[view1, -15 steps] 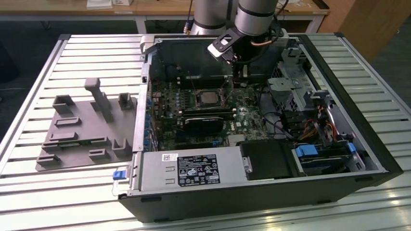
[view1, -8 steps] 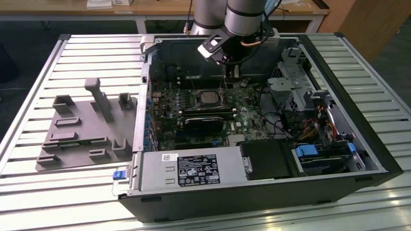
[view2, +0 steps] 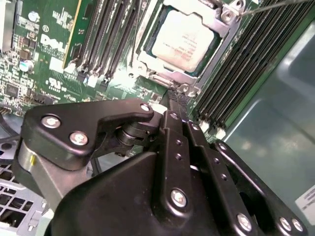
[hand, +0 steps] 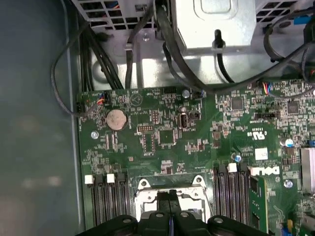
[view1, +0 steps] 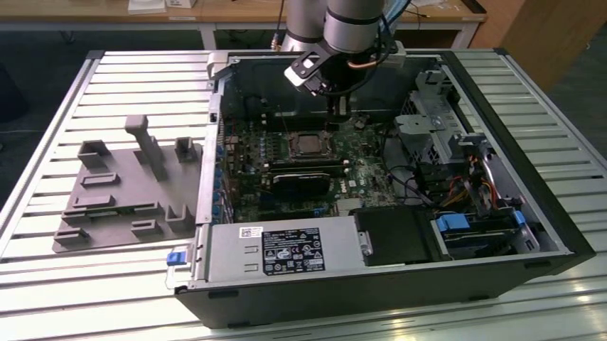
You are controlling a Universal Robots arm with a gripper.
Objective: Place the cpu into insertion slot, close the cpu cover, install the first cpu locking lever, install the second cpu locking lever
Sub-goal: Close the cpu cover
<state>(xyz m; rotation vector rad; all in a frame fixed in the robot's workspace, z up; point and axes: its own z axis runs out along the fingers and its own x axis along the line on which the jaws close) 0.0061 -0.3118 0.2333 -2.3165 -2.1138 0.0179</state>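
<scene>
Over a slatted metal table (view1: pixel 76 284), the black gripper (view2: pixel 173 98), fingers (hand: pixel 165 197) pinched together and empty, hangs just beside the thin silver square-framed cpu cover (view2: pixel 219 27); a slip could scratch the green motherboard (view2: pixel 54 78).

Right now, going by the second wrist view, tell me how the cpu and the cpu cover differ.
The cpu is a solid plate with a dull grey top; the cpu cover is a brighter open frame with a window. The cpu sits inside that window, while the cpu cover rings its edges and has the wider outline. The cpu bears faint print; the cpu cover looks bare. Both are squarish, metal, and lie flat together.
</scene>
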